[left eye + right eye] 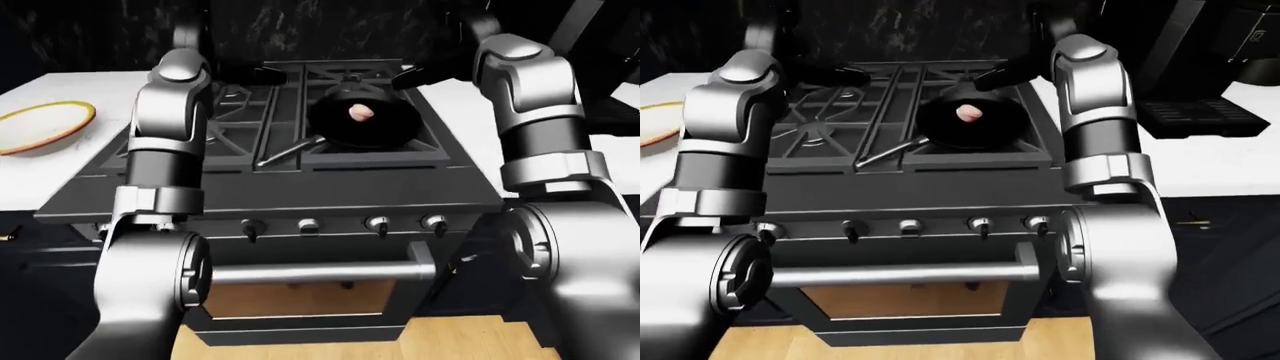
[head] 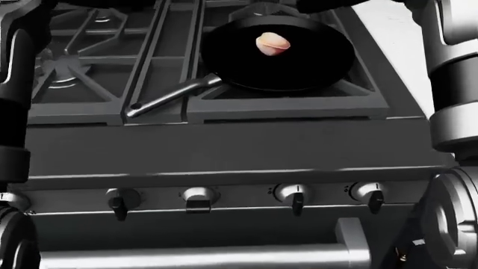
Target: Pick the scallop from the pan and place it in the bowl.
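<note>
resting in the black pan [image 2: 276, 53] on the stove [image 1: 300, 180], the pink scallop [image 2: 272, 44] is untouched, so the task looks barely begun: nothing is picked and nothing placed. both arms are raised over the burners, the scallop lying between them and a little nearer the right one. the left hand [image 1: 262, 74] and right hand [image 1: 412, 76] show only as dark shapes at the top of the eye views, and whether their fingers are wide or narrow cannot be told. the yellow-rimmed bowl [image 1: 45, 126] sits on the white table [image 1: 60, 172], well apart from the left fingers and farther still from the right. reaching, gripping, carrying and releasing all remain.
</note>
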You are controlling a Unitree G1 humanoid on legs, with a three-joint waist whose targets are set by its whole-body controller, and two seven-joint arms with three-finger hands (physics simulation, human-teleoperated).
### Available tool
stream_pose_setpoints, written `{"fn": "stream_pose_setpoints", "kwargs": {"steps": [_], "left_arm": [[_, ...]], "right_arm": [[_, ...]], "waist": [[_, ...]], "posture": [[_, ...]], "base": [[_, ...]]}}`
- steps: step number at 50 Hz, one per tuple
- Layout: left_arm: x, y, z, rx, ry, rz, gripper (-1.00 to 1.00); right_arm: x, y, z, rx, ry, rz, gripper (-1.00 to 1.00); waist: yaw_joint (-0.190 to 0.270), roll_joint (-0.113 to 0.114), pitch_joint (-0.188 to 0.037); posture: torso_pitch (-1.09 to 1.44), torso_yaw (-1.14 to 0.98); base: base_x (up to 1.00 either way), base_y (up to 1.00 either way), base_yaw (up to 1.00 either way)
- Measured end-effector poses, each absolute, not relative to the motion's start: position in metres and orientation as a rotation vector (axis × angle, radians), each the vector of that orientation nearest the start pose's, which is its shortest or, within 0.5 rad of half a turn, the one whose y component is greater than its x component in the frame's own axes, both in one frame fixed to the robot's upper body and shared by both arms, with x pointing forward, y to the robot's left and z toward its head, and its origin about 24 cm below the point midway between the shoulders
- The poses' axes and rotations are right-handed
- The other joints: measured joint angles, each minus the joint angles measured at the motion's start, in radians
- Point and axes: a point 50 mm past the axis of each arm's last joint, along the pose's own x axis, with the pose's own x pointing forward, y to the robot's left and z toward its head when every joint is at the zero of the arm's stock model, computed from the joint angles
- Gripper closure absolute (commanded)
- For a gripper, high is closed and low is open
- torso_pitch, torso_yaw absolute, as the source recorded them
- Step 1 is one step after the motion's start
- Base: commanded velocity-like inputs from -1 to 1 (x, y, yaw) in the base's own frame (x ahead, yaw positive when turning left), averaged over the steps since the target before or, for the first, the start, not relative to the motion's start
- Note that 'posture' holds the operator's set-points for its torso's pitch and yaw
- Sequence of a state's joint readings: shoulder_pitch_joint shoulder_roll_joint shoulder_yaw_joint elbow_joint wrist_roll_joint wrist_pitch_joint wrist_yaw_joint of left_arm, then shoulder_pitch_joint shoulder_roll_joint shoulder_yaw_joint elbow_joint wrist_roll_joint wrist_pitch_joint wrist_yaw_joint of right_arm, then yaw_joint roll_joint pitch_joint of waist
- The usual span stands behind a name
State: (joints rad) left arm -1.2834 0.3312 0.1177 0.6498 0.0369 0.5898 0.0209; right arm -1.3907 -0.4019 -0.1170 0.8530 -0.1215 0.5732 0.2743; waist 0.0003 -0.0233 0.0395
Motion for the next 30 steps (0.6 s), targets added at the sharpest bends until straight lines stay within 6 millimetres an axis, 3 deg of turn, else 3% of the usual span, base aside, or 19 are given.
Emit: {"fn": "stream_pose_setpoints", "kwargs": {"steps": [3, 6, 7, 8, 10, 13, 18, 22, 23, 28, 30], "left_arm": [[0.407, 0.172, 0.304, 0.216, -0.089, 0.124, -1.0], [0.405, 0.169, 0.312, 0.218, -0.115, 0.12, -1.0], [0.404, 0.17, 0.313, 0.218, -0.122, 0.123, -1.0], [0.404, 0.171, 0.312, 0.218, -0.12, 0.128, -1.0], [0.405, 0.176, 0.305, 0.216, -0.092, 0.142, -1.0], [0.407, 0.179, 0.299, 0.215, -0.059, 0.151, -1.0], [0.406, 0.178, 0.307, 0.211, -0.084, 0.148, -1.0], [0.404, 0.174, 0.316, 0.211, -0.115, 0.142, -1.0], [0.404, 0.171, 0.314, 0.213, -0.114, 0.133, -1.0], [0.406, 0.167, 0.311, 0.217, -0.101, 0.108, -1.0], [0.407, 0.17, 0.308, 0.217, -0.079, 0.116, -1.0]], "right_arm": [[0.414, -0.186, 0.307, -0.283, 0.028, 0.066, -1.0], [0.412, -0.186, 0.312, -0.284, 0.014, 0.063, -1.0], [0.412, -0.184, 0.313, -0.284, 0.008, 0.068, -1.0], [0.413, -0.181, 0.31, -0.285, 0.011, 0.077, -1.0], [0.415, -0.176, 0.303, -0.286, 0.035, 0.098, -1.0], [0.415, -0.177, 0.299, -0.281, 0.056, 0.103, -1.0], [0.412, -0.179, 0.312, -0.287, 0.018, 0.086, -1.0], [0.41, -0.179, 0.321, -0.29, -0.018, 0.088, -1.0], [0.41, -0.181, 0.319, -0.287, -0.017, 0.084, -1.0], [0.412, -0.187, 0.308, -0.277, 0.024, 0.067, -1.0], [0.412, -0.187, 0.305, -0.273, 0.043, 0.071, -1.0]], "waist": [[-0.005, 0.036, 0.001], [-0.015, 0.089, -0.01], [-0.014, 0.095, -0.013], [-0.006, 0.082, -0.008], [-0.001, 0.092, 0.001], [0.001, 0.079, -0.006], [0.009, 0.025, -0.006], [0.017, -0.037, -0.014], [0.009, -0.025, -0.008], [0.008, -0.026, 0.045], [0.005, -0.01, 0.049]], "posture": [[0.0, 0.0], [0.0, 0.0], [0.0, 0.0], [0.0, 0.0], [0.0, 0.0], [0.0, 0.0], [0.0, 0.0], [0.0, 0.0], [0.0, 0.0], [0.0, 0.0], [0.0, 0.0]], "base": [[0.25, 0.0, 0.0], [0.25, 0.0, 0.0], [0.25, 0.0, 0.0], [0.25, 0.0, 0.0], [0.24, 0.0, 0.0], [0.25, 0.0, 0.0], [0.25, 0.0, 0.0], [0.24, 0.0, 0.0], [0.0, 0.0, 0.0], [0.0, 0.0, 0.0], [0.0, 0.0, 0.0]]}}
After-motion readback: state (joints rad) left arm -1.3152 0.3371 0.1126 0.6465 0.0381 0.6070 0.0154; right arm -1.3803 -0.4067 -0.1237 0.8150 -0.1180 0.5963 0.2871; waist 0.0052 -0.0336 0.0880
